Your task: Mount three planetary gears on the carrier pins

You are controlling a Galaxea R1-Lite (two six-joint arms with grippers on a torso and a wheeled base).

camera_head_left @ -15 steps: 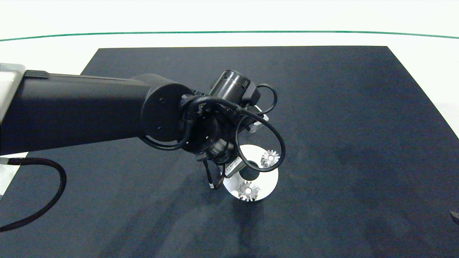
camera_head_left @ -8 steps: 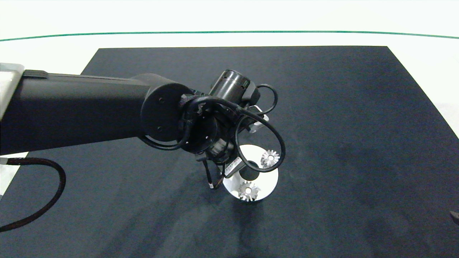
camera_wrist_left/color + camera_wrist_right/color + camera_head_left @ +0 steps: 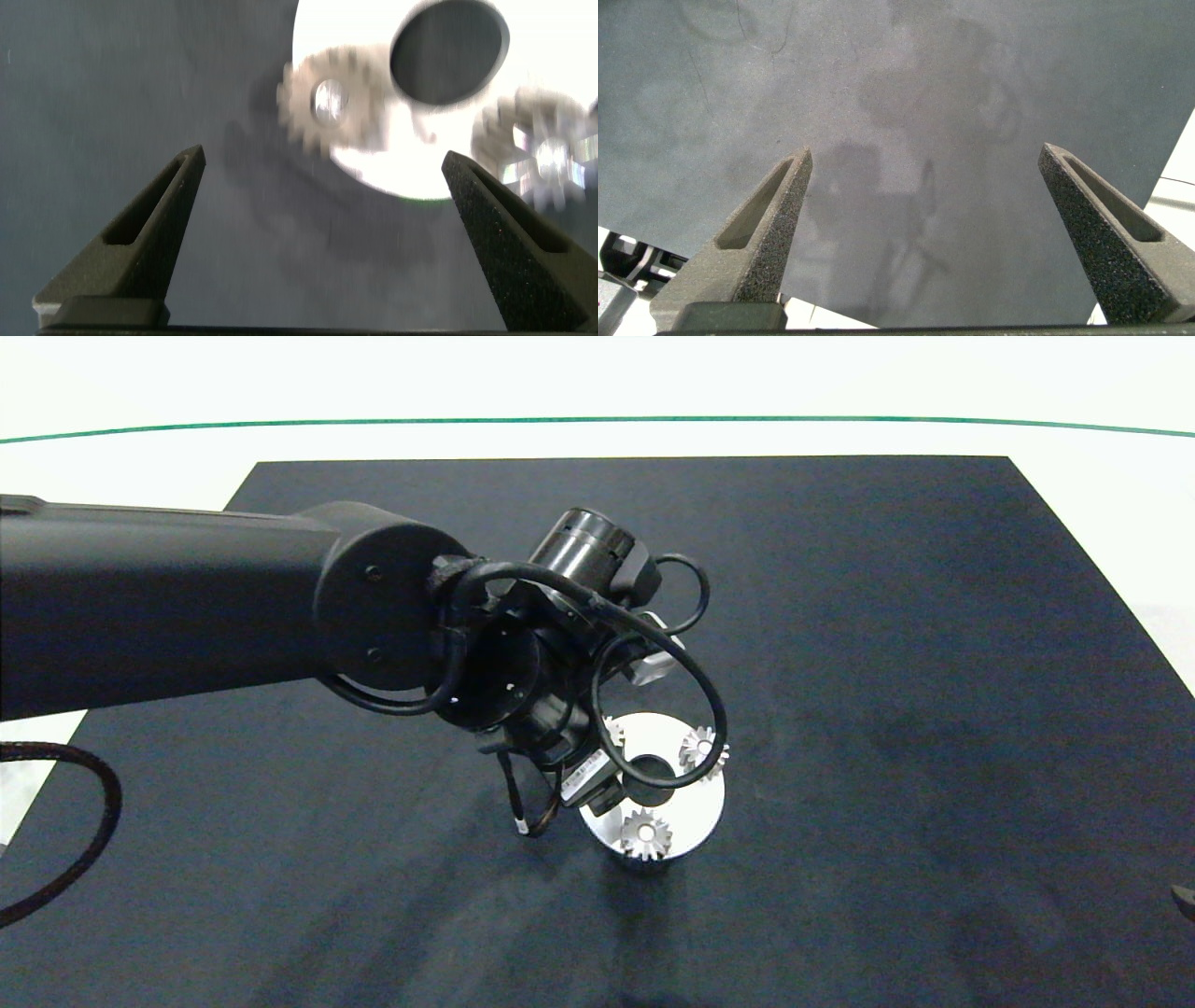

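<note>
A white round disc [image 3: 695, 803] with a dark centre hole lies on the mat. Two planetary gears [image 3: 646, 833] [image 3: 702, 747] sit on it, and the teeth of a third [image 3: 611, 729] peek out from behind my left wrist. In the left wrist view one gear [image 3: 327, 98] lies beside the hole and another gear [image 3: 551, 154] is farther along the disc. The carrier pins show only as bright centres inside the gears. My left gripper [image 3: 325, 159] hangs open above the disc's edge and holds nothing. My right gripper [image 3: 926, 157] is open over bare mat.
A dark mat [image 3: 887, 644] covers the white table, which has a green line [image 3: 597, 419] along its far side. My left arm [image 3: 187, 607] and its looped cables [image 3: 672, 663] hang over the disc's left part. A dark tip [image 3: 1186, 901] shows at the right edge.
My left arm has pulled back to the left and slightly away from the disc, uncovering the teeth of a third gear. The other two gears and the disc have not moved.
</note>
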